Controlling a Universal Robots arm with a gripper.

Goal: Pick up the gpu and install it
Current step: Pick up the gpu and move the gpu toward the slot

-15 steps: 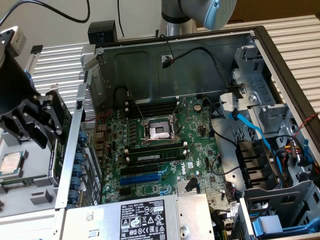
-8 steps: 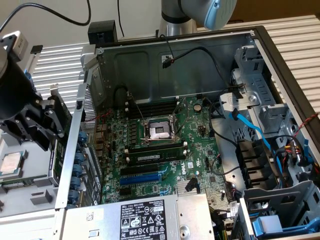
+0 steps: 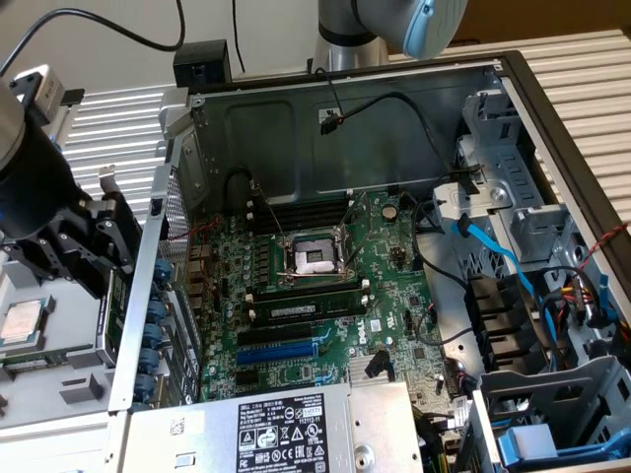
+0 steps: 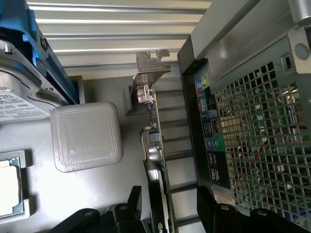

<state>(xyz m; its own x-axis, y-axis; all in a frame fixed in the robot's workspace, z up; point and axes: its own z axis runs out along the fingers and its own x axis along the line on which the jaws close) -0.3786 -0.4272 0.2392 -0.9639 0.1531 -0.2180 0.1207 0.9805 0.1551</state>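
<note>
The claw (image 4: 170, 206) is held released, its jaws spread wide, and nothing is gripped. The gpu (image 4: 154, 145) is found directly ahead of the claw, stood on its edge on the grey surface (image 4: 97, 194) outside the computer case (image 4: 252, 145). In the wrist view the card is seen edge-on. The thin green board runs straight away from the claw, with the silver end bracket (image 4: 148, 73) at the far end and the black cooler end nearest, between the two fingers (image 4: 132, 201). The long axis of the card is thus lined up with the gap of the jaws, and one flat face is turned toward each finger. A gap is seen between each finger and the card, so no contact is judged to be made yet. The case's rear port panel (image 4: 211, 131) is seen just beside one finger. A translucent plastic block (image 4: 85, 136) and a processor (image 4: 8, 187) are seen off to the other side. In the exterior view the claw is placed outside the case, at the exterior view's left, well apart from the motherboard (image 3: 325, 286).
</note>
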